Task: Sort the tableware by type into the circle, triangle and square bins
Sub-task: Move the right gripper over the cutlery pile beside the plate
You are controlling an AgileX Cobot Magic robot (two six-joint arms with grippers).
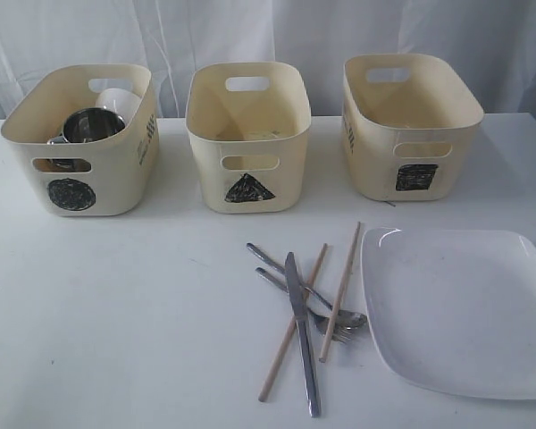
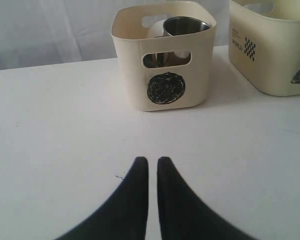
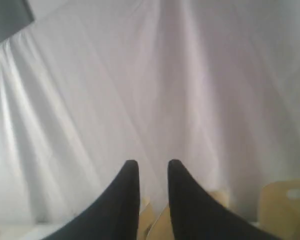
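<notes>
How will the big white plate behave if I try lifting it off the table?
The plate looks glossy, so probably slippery. It lies flat on the table with a low rim, likely hard to get under. It seems stiff, possibly breakable.

All cream, each black-scribbled: the triangle bin (image 1: 205, 179), the circle bin (image 1: 116, 192) left of it, the square bin (image 1: 371, 170) right of it. Before the triangle bin — silver cutlery (image 1: 304, 349), tan chopsticks (image 1: 347, 268); before the square bin — a white plate (image 1: 464, 304) on a white table (image 1: 116, 313).
</notes>
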